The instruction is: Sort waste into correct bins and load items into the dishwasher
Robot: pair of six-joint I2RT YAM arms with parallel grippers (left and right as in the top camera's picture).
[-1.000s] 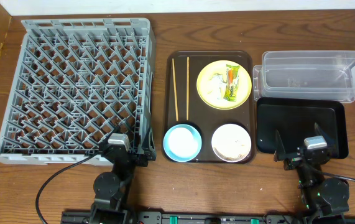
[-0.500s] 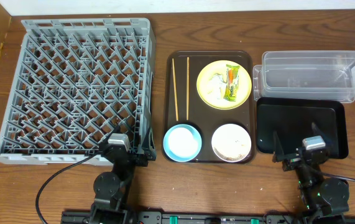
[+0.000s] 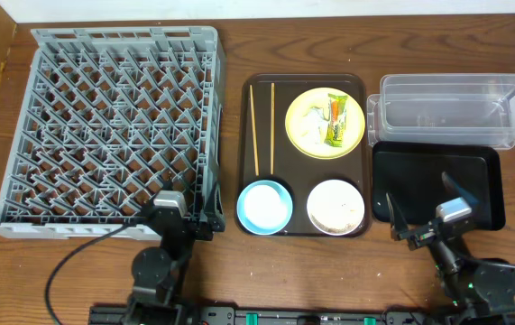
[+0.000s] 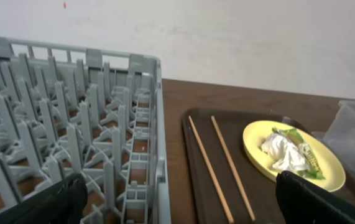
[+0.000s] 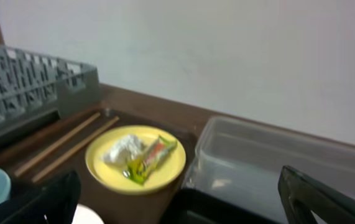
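The grey dish rack (image 3: pixel 122 126) fills the left side. On the brown tray (image 3: pixel 302 83) lie two chopsticks (image 3: pixel 255 126), a yellow plate (image 3: pixel 304 137) with a snack wrapper (image 3: pixel 335 119) and white tissue (image 3: pixel 309 117), a light blue bowl (image 3: pixel 264 206) and a white bowl (image 3: pixel 335 207) with beige scraps. The clear tub (image 3: pixel 455 110) and black tray (image 3: pixel 437 176) are at the right. My left gripper (image 3: pixel 185 200) is open and empty at the rack's front right corner. My right gripper (image 3: pixel 422 208) is open and empty over the black tray's front edge.
The left wrist view shows the rack (image 4: pixel 71 137), chopsticks (image 4: pixel 211 168) and plate (image 4: pixel 258 140). The right wrist view shows the plate (image 5: pixel 171 165), wrapper (image 5: pixel 149 158), tissue (image 5: pixel 121 149), clear tub (image 5: pixel 276 162) and rack (image 5: pixel 34 87). A wall stands behind the table.
My right gripper has turned and shifted slightly left over the black tray's front edge. The left arm has risen slightly.
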